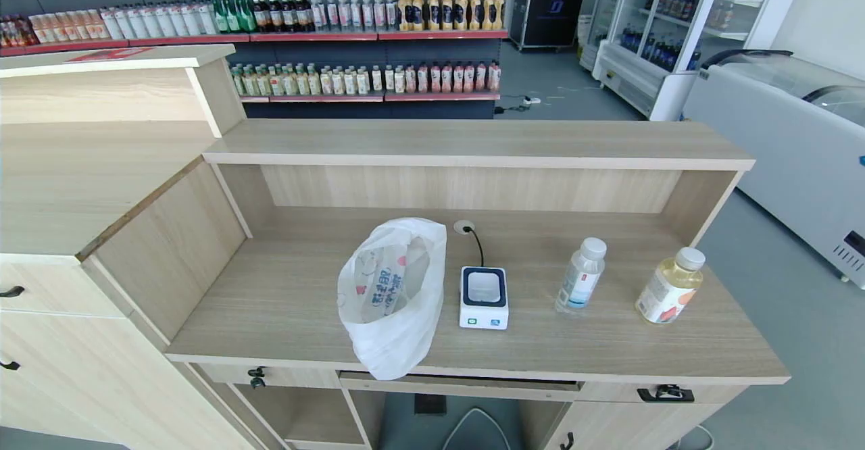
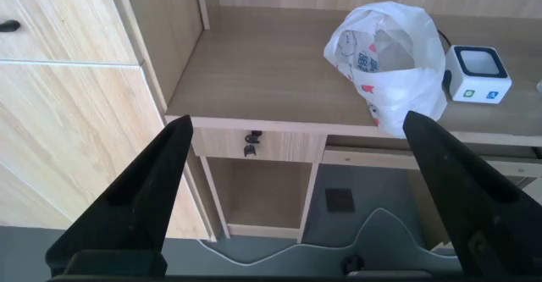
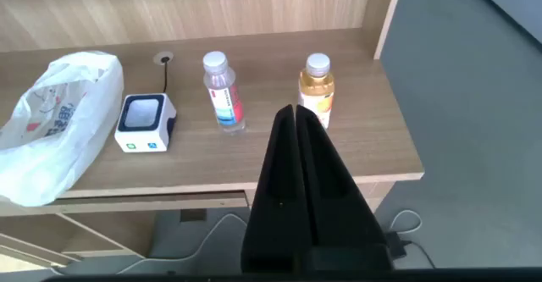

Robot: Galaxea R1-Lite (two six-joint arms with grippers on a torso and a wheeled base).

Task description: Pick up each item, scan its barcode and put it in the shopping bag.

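A wooden counter point(image 1: 284, 301) carries everything. The white plastic shopping bag point(image 1: 392, 294) sits at the front edge, left of the middle. Its mouth gapes open and its bottom sags a little over that edge. Just beside it, toward the right edge, lies the small white scanner point(image 1: 484, 296), window up. Its black cable point(image 1: 477, 244) runs to a hole near the back of the counter.

Farther right a clear bottle point(image 1: 580, 276) with a white cap stands upright. A yellow bottle point(image 1: 669, 288) stands upright near the right edge, apart from the clear one.

The left gripper point(image 2: 296, 125) hangs in front of the counter, higher than its front edge, jaws spread wide with nothing between them. The right gripper point(image 3: 293, 113) hangs before the front edge near the right corner, fingers pressed together and holding nothing.
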